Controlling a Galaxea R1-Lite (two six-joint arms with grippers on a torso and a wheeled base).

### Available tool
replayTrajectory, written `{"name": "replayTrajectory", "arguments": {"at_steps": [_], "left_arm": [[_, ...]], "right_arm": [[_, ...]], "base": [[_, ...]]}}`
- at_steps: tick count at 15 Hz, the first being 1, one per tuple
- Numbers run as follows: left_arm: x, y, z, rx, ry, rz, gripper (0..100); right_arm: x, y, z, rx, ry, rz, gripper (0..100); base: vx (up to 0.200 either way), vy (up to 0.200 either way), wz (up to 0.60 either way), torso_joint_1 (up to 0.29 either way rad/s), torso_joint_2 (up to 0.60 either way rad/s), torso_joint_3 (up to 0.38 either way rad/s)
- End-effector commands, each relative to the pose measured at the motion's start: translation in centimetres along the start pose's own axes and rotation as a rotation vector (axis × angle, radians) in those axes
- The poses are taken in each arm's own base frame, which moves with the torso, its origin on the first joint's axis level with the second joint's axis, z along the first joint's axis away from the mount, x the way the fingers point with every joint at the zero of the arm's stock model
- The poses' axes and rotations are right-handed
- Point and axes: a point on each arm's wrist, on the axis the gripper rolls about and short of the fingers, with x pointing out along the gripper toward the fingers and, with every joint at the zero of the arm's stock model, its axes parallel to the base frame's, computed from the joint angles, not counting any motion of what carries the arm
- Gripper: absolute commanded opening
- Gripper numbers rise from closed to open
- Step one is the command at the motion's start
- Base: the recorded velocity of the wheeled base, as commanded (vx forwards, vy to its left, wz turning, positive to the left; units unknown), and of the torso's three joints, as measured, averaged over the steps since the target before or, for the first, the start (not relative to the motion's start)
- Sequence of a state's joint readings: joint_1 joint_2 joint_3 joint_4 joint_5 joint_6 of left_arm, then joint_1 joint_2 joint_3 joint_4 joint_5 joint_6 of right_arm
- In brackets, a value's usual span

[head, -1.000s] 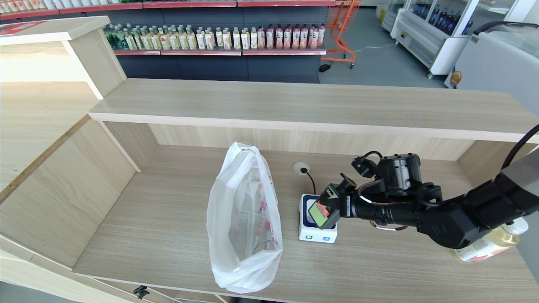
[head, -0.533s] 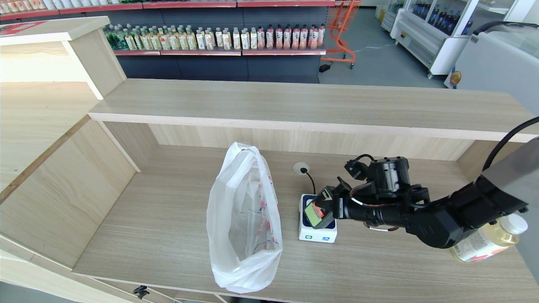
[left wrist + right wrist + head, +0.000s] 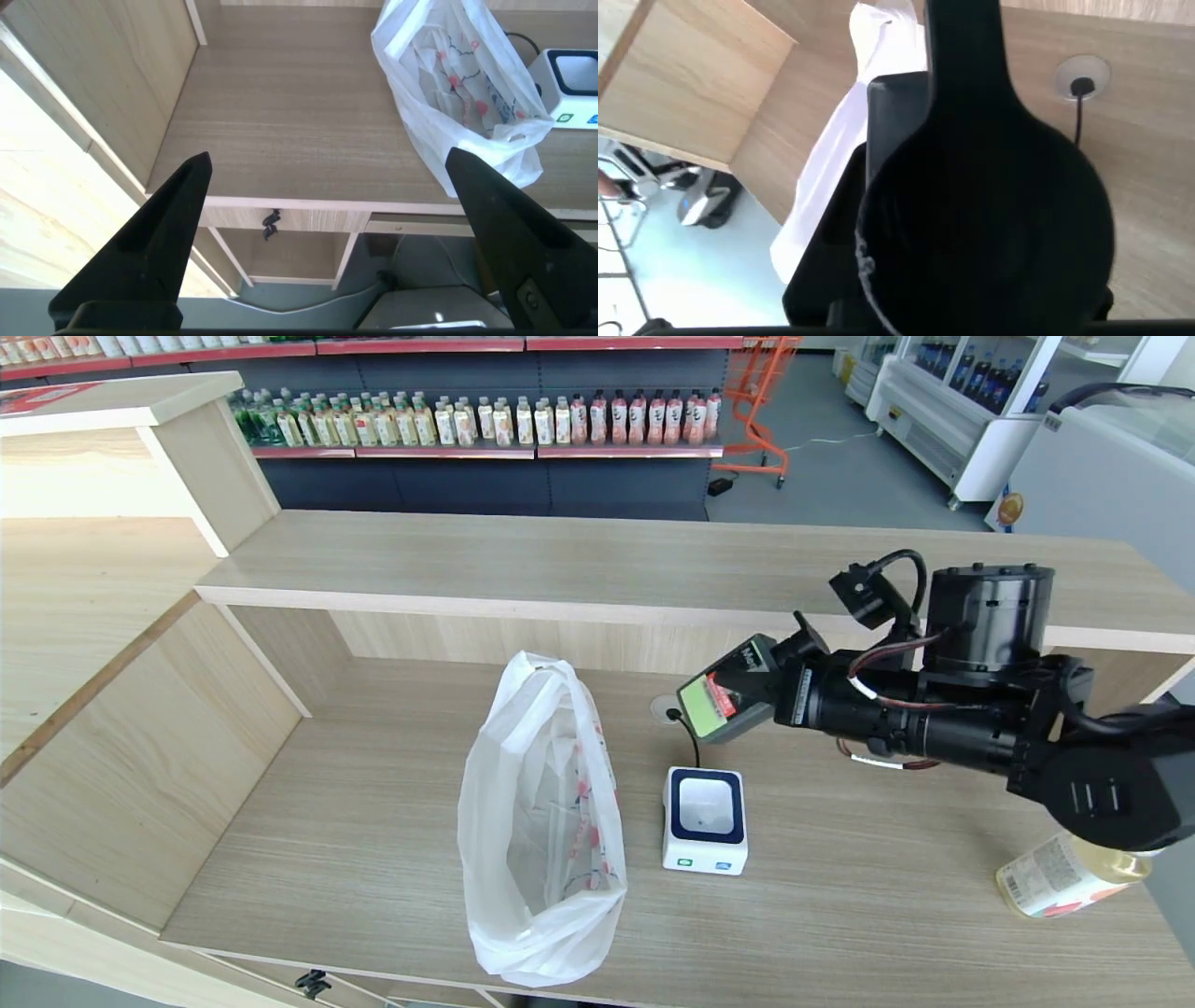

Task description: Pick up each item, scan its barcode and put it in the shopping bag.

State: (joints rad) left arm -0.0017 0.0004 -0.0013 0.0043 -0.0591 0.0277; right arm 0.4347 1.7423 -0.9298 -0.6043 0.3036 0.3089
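The small box (image 3: 711, 709), green face and red patch showing, is clamped tight in the right tool (image 3: 758, 695), held off the counter (image 3: 327, 840) at about 12 o'clock from the white scanner (image 3: 705, 817) and clear of it. Just beside the scanner at its 9 o'clock stands the white shopping bag (image 3: 541, 821), mouth open, and out at 4 o'clock a bottle (image 3: 1064, 882) stands upright. The left tool (image 3: 327, 159) hangs over the counter's near edge, fingers spread wide, gripping nothing.
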Motion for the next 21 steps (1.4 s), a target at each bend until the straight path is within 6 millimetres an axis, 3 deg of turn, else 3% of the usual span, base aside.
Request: {"name": "replayTrajectory", "arguments": {"at_steps": [1, 2, 3, 4, 9, 12, 15, 21], "left_arm": [[0.0, 0.0, 0.0, 0.000, 0.000, 0.000, 100], [0.0, 0.0, 0.0, 0.000, 0.000, 0.000, 100], [0.0, 0.0, 0.0, 0.000, 0.000, 0.000, 100], [0.0, 0.0, 0.0, 0.000, 0.001, -0.001, 100], [0.0, 0.0, 0.0, 0.002, 0.000, 0.000, 100], [0.0, 0.0, 0.0, 0.002, 0.000, 0.000, 100], [0.0, 0.0, 0.0, 0.005, 0.000, 0.000, 100], [0.0, 0.0, 0.0, 0.003, 0.000, 0.000, 100]], "right_arm": [[-6.7, 0.7, 1.2, -0.266, -0.075, -0.095, 0], [-8.2, 0.7, -0.9, -0.263, -0.041, -0.208, 0], [-8.2, 0.7, -0.9, -0.263, -0.041, -0.208, 0], [-10.3, 1.4, -3.2, -0.236, -0.008, -0.222, 0], [-11.4, 1.9, -2.7, -0.148, -0.060, -0.230, 0], [-11.7, 1.9, -3.0, -0.131, -0.034, -0.240, 0], [-11.5, 2.4, -3.3, -0.073, -0.016, -0.218, 0], [-9.7, 2.9, -4.0, 0.033, 0.039, -0.202, 0]], "base": [[0.000, 0.000, 0.00, 0.000, 0.00, 0.000], [0.000, 0.000, 0.00, 0.000, 0.00, 0.000], [0.000, 0.000, 0.00, 0.000, 0.00, 0.000], [0.000, 0.000, 0.00, 0.000, 0.00, 0.000], [0.000, 0.000, 0.00, 0.000, 0.00, 0.000], [-0.200, 0.000, 0.00, 0.002, 0.00, 0.001], [0.000, 0.000, 0.00, 0.000, 0.00, 0.000], [0.000, 0.200, 0.00, 0.011, 0.01, 0.002]]}}
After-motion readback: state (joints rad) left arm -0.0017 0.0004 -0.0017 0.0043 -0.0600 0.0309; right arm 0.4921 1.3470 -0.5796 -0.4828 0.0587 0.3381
